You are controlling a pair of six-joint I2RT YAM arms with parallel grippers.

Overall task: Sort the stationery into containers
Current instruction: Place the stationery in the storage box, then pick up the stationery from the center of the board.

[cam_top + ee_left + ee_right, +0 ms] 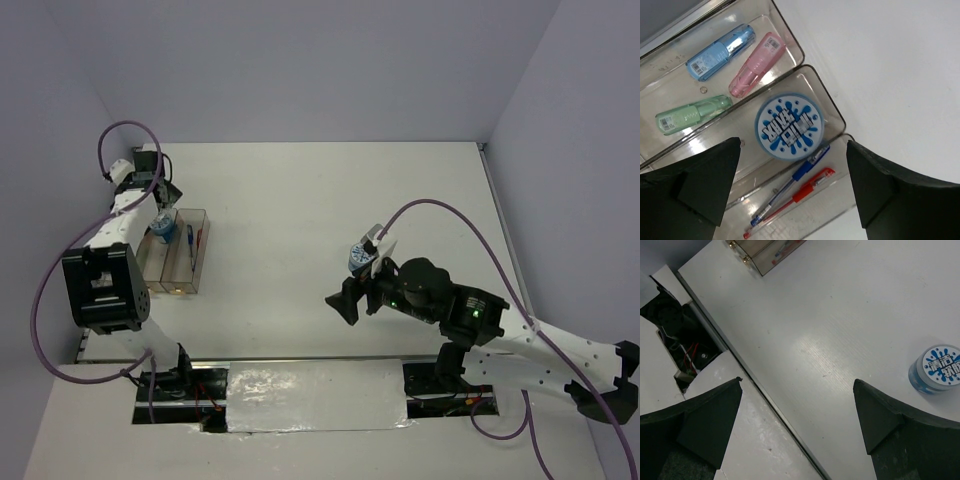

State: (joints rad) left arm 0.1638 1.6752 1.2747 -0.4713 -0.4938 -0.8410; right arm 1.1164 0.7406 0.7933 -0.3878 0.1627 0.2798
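Observation:
The clear containers (832, 107) stand at the left of the table (178, 285). One bin holds a light-blue bar (720, 52), a pink bar (756, 65) and a green bar (692, 115). The middle bin holds a blue round tub. The third bin holds a blue pen (790, 185) and a red pen (802, 192). My left gripper (793, 141) hovers open and empty above these bins (163, 198). The second blue tub (937, 369) stands on the table beside my right arm (358, 258). My right gripper (797, 380) is open and empty, above bare table left of that tub.
The table's near edge has a slot with wires (677, 335) and a shiny taped strip (310, 395). Walls close in the table at the back and on both sides.

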